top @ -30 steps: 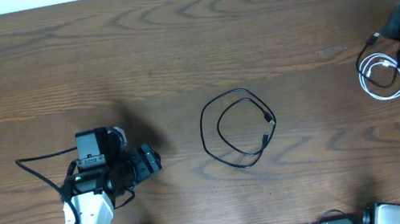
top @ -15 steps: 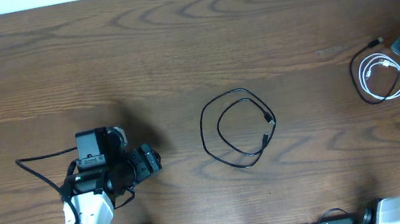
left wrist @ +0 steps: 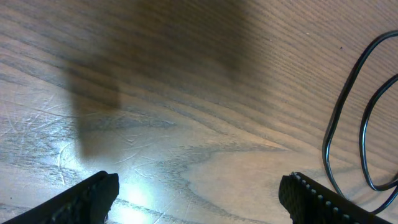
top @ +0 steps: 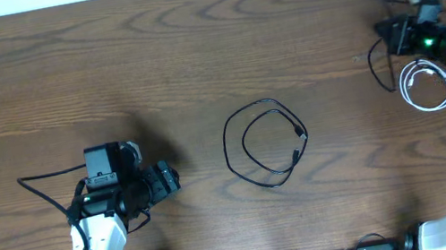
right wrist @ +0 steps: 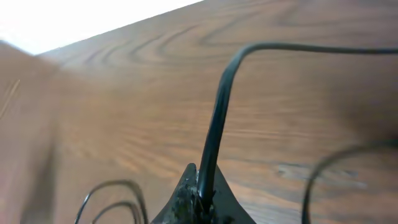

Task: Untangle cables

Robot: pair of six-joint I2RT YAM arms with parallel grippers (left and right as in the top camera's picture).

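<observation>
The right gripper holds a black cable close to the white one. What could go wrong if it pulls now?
1. The black cable hangs beside the white cable. Whether they are linked is unclear, so a pull may drag the white coil along.
2. The right gripper pinches the thin cord only at its fingertips, so it may slip out.
3. The left gripper is open, apart from the middle cable, so it pins nothing down.

Black cable coil (top: 226, 150) centre, white coil (top: 404, 87) right
</observation>
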